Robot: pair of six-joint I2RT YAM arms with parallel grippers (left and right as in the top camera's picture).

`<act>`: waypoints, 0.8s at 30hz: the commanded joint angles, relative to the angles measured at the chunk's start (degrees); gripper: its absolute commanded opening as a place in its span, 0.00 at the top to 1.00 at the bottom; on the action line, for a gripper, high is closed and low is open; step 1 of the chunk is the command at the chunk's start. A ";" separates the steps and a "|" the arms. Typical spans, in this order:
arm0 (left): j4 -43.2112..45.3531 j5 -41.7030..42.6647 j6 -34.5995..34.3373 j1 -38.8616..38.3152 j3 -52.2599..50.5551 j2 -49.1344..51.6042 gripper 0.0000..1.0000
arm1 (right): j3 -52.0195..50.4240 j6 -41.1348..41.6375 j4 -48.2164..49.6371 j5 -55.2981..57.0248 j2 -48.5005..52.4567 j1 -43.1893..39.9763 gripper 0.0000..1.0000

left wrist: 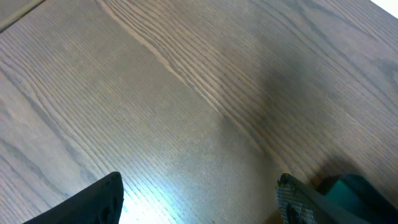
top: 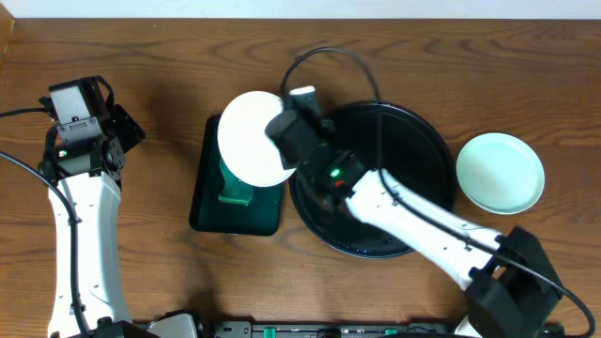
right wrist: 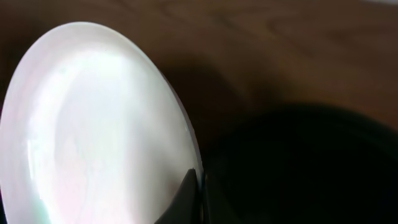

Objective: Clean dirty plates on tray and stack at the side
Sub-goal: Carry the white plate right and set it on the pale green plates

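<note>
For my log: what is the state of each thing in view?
Tray: no plate seen in it, partly hidden by the arm.
White plate: held at its rim, over the sponge.
Mint plate: flat on the table, far right.
Right gripper: jaws shut on the rim.
Left gripper: jaws open, empty.

I log a brown wood-grain table (top: 160, 56) carrying a dark green rectangular tray (top: 208, 202) with rounded corners. A green sponge (top: 235, 191) sits inside that tray, in its middle part. The sponge's far end is hidden from my overhead view.
</note>
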 commanded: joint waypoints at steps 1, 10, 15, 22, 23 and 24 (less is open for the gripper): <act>-0.11 -0.72 -0.07 0.17 0.68 -0.42 0.21 | 0.74 3.19 -3.61 -5.92 -6.16 -4.37 0.99; -0.11 -0.72 -0.07 0.17 0.68 -0.42 0.21 | 0.74 4.07 -14.25 -5.97 -14.03 -19.98 0.99; -0.13 -0.72 -0.07 0.17 0.68 -0.42 0.21 | 0.74 4.79 -21.42 -10.88 -14.56 -34.77 0.99; -0.13 -0.72 -0.07 0.17 0.68 -0.42 0.21 | 0.61 4.81 -28.92 -11.56 -13.51 -52.41 0.99; -0.13 -0.72 -0.07 0.17 0.68 -0.42 0.21 | 0.42 4.81 -29.59 -11.54 -13.42 -54.40 0.99; -0.11 -0.72 -0.07 0.17 0.68 -0.42 0.21 | 0.04 4.85 -30.14 -11.65 -13.42 -56.43 0.99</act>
